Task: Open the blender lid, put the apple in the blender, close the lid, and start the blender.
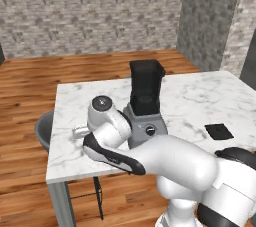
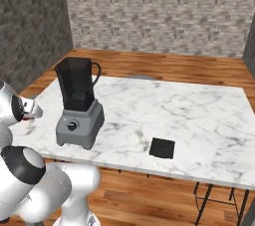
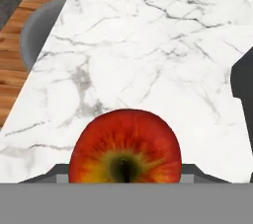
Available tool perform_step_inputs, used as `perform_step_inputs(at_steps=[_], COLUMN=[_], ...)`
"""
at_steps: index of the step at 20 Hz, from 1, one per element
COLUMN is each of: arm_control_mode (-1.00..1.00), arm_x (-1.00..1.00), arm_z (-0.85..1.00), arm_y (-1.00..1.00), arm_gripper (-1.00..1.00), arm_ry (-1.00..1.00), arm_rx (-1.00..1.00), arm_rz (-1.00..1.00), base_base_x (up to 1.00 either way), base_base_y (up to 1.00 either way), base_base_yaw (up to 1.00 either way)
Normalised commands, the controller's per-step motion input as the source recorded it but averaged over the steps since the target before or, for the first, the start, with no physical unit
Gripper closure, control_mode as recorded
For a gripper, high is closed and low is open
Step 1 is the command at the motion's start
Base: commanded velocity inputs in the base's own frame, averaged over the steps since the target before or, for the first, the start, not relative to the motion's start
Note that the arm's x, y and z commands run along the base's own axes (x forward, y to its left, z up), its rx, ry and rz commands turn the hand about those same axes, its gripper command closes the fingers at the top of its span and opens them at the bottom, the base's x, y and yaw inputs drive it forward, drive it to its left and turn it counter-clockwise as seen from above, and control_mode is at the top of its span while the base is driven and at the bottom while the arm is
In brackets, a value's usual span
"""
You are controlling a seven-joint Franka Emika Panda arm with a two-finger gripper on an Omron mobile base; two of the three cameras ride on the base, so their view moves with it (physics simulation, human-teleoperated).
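Observation:
The blender (image 1: pixel 146 121) stands on the marble table (image 1: pixel 200 101), its grey base with the black dial under the tall dark jar (image 2: pixel 75 85), which has nothing on top. The blender lid (image 1: pixel 219 131) lies flat on the table to the right of it, also the black slab (image 2: pixel 162 148). In the hand view the red apple (image 3: pixel 125 149) with its yellowish patch sits between my fingertips (image 3: pixel 53 171), held over the marble. My gripper (image 3: pixel 125 172) is shut on it, left of the blender, whose dark edge (image 3: pixel 243 85) shows at the right.
A round grey stool (image 1: pixel 44 130) stands off the table's left edge, seen too as the grey stool (image 3: pixel 37 30) in the hand view. Wooden floor and brick walls surround the table. My own arm (image 1: pixel 165 161) crosses in front of the blender base.

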Motion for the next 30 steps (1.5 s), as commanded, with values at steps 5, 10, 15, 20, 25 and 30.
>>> perform_step_inputs(at_steps=[5, 10, 15, 20, 25, 30], arm_control_mode=[-1.0, -1.0, -1.0, -1.0, -1.0, -1.0], arm_x=[0.0, 0.0, 0.0, 0.0, 0.0, 0.0], arm_z=[1.0, 1.0, 1.0, 1.0, 0.88, 0.62], arm_y=[-0.06, -0.17, -0.41, -0.47, -0.48, -0.59], arm_gripper=[1.0, 1.0, 1.0, 1.0, 1.0, 1.0], arm_ry=[-0.15, -0.1, -0.11, -0.14, -0.12, -0.03], arm_rx=[0.0, 0.0, 0.0, 0.0, 0.0, 0.0], arm_rz=[0.0, -0.01, -0.04, -0.04, -0.04, -0.04], base_base_x=[0.0, 0.0, 0.0, 0.0, 0.0, 0.0], base_base_y=[0.0, 0.0, 0.0, 0.0, 0.0, 0.0], base_base_yaw=[0.0, 0.0, 0.0, 0.0, 0.0, 0.0])
